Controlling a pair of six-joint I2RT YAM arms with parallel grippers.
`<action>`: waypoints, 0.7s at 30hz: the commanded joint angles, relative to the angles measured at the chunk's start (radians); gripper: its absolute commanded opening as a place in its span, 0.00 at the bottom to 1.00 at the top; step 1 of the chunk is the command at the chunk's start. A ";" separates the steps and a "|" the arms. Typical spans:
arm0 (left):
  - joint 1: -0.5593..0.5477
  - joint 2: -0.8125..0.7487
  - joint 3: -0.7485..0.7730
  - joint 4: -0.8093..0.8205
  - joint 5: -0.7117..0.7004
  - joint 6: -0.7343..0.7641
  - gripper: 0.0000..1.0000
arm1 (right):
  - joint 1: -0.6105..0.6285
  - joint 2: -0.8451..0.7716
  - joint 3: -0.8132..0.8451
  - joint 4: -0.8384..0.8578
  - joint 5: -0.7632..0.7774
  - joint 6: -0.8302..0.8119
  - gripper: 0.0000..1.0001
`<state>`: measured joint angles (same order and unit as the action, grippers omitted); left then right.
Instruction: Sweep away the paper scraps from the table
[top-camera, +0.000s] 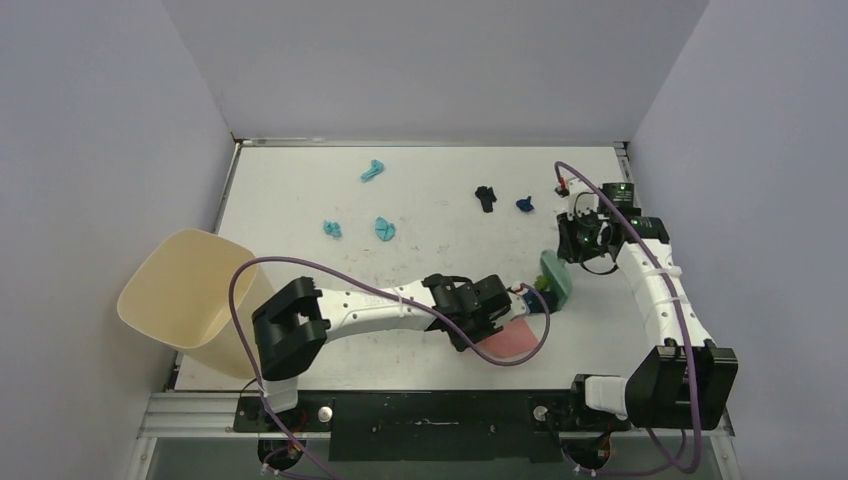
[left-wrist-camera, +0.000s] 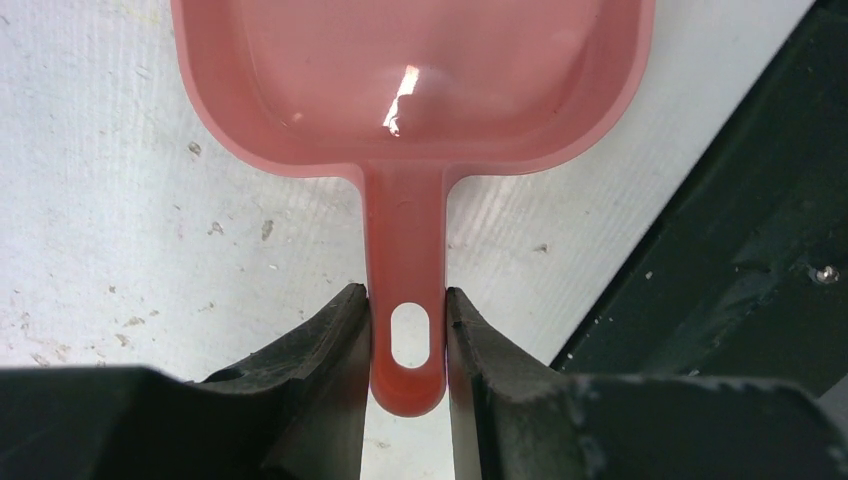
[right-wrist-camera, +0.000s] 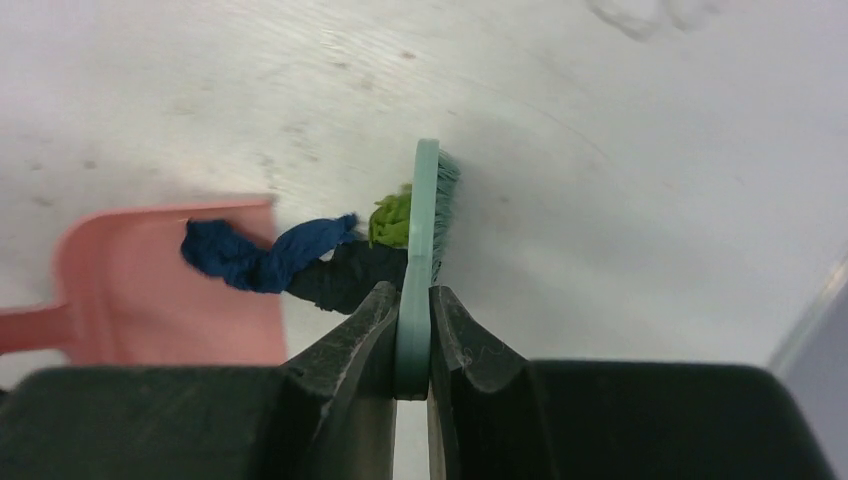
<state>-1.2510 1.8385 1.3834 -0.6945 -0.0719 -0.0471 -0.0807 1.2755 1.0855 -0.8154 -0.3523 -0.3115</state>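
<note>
My left gripper (left-wrist-camera: 408, 335) is shut on the handle of the pink dustpan (left-wrist-camera: 410, 80), which lies flat on the white table (top-camera: 440, 175) near the front (top-camera: 512, 340). My right gripper (right-wrist-camera: 413, 335) is shut on the teal hand brush (right-wrist-camera: 425, 225), held on edge just right of the pan's mouth (top-camera: 555, 280). A dark blue scrap (right-wrist-camera: 265, 255), a black scrap (right-wrist-camera: 345, 278) and a green scrap (right-wrist-camera: 390, 220) lie bunched between brush and pan. Further paper scraps lie farther back: three teal ones (top-camera: 373, 171) (top-camera: 385, 228) (top-camera: 332, 229), a black one (top-camera: 486, 197) and a dark blue one (top-camera: 524, 204).
A beige round-cornered bin (top-camera: 190, 300) stands on the table at its left front. The table's dark front rail (left-wrist-camera: 740, 230) runs close to the dustpan's right side. White walls enclose the table on three sides.
</note>
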 joint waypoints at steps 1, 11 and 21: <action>0.060 0.025 0.068 0.067 0.045 0.004 0.00 | 0.139 -0.001 0.006 -0.022 -0.217 0.040 0.05; 0.109 -0.086 -0.051 0.223 -0.026 -0.011 0.00 | 0.241 0.000 0.151 -0.183 -0.313 0.043 0.05; 0.105 -0.197 -0.160 0.321 -0.149 0.003 0.00 | 0.120 0.004 0.379 -0.359 -0.231 -0.136 0.05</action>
<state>-1.1442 1.7161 1.2415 -0.4770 -0.1555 -0.0479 0.0620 1.2919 1.3708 -1.1236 -0.6300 -0.3817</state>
